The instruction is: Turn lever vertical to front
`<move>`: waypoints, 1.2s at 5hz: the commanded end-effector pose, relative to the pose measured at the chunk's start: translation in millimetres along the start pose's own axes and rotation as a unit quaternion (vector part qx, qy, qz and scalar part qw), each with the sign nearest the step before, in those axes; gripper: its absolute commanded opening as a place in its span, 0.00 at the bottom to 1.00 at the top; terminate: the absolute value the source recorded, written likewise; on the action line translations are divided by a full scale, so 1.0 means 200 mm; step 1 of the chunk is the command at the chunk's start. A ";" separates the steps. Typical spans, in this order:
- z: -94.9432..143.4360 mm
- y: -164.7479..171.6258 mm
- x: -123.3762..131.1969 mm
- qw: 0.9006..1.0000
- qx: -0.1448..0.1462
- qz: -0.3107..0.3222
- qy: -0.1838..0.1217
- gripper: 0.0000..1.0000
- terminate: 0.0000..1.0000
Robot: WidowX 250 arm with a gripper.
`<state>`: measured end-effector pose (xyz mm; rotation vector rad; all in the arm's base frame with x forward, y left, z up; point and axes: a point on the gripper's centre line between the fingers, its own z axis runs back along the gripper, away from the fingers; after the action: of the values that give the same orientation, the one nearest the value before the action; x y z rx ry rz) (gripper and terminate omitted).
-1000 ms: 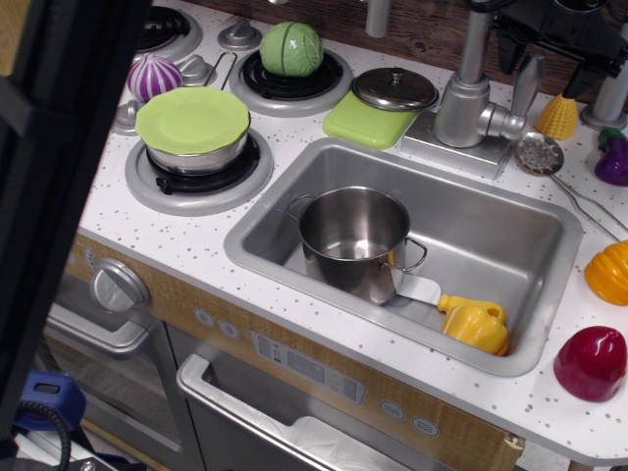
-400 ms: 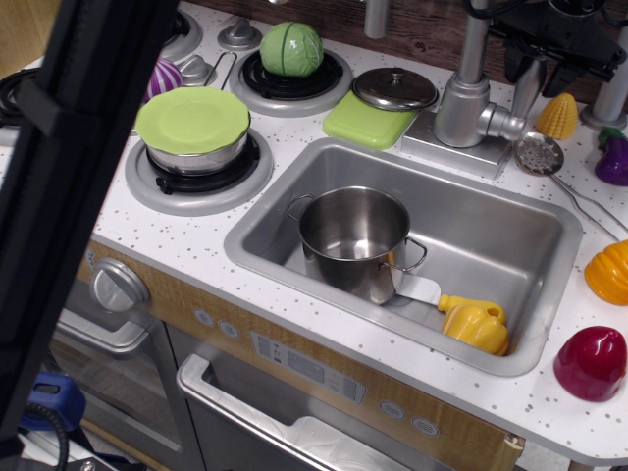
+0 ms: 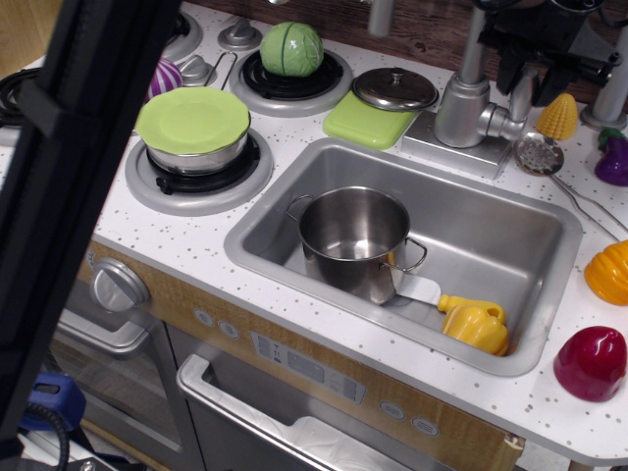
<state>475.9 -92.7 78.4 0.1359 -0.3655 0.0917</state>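
The lever (image 3: 519, 100) is a slim silver blade standing upright on a short hub at the right side of the chunky faucet body (image 3: 463, 108), behind the sink. My black gripper (image 3: 523, 77) hangs over it from the top right. Its jaws stand one on each side of the blade's upper part, with a small gap showing. The blade's top is hidden by the gripper. The tall spout pipe (image 3: 475, 39) rises just left of the gripper.
The steel sink (image 3: 491, 221) holds a pot (image 3: 353, 235) and a yellow toy pepper (image 3: 476, 324). A strainer spoon (image 3: 540, 152), a yellow corn (image 3: 557, 116) and a purple eggplant (image 3: 616, 157) lie right of the faucet. A dark bar (image 3: 69, 196) blocks the left foreground.
My gripper has moved left and down from the top right corner, so its jaws now straddle the lever blade. The lever still stands upright.
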 end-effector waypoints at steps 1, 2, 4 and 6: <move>0.19 -0.05 0.00 0.999 -0.024 0.027 -0.006 0.00 0.00; 0.14 -0.05 -0.03 0.998 -0.044 0.036 0.011 0.00 0.00; 0.10 -0.09 -0.10 0.995 -0.052 0.041 0.072 0.00 0.00; -0.01 -0.12 -0.17 0.995 -0.055 0.040 0.076 0.00 0.00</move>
<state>448.6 -98.4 46.7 0.0371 -0.2022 0.1936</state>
